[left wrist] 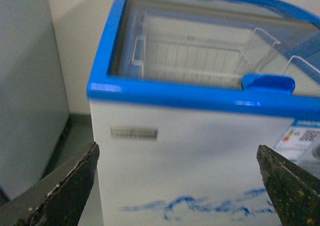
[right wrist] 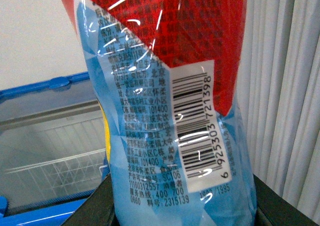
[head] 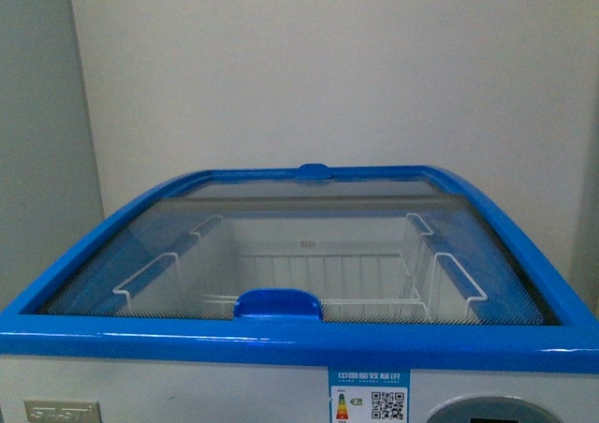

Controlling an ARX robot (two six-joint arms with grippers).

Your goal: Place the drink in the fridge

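Note:
The fridge (head: 281, 343) is a white chest freezer with a blue rim and a curved glass lid that is slid shut, with its blue handle (head: 278, 304) at the front edge. White wire baskets (head: 309, 273) show through the glass. Neither arm appears in the front view. My left gripper (left wrist: 180, 186) hangs open in front of the fridge's white front wall (left wrist: 190, 156), nothing between its fingers. My right gripper (right wrist: 182, 213) is shut on the drink (right wrist: 165, 101), whose red and blue label with a barcode fills the right wrist view. The drink's cap is out of view.
A grey cabinet side (left wrist: 27, 101) stands left of the fridge, with a narrow floor gap (left wrist: 75, 136) between them. A plain wall (head: 328, 67) rises behind the fridge. White vertical blinds (right wrist: 285, 96) hang on the right beside the held drink.

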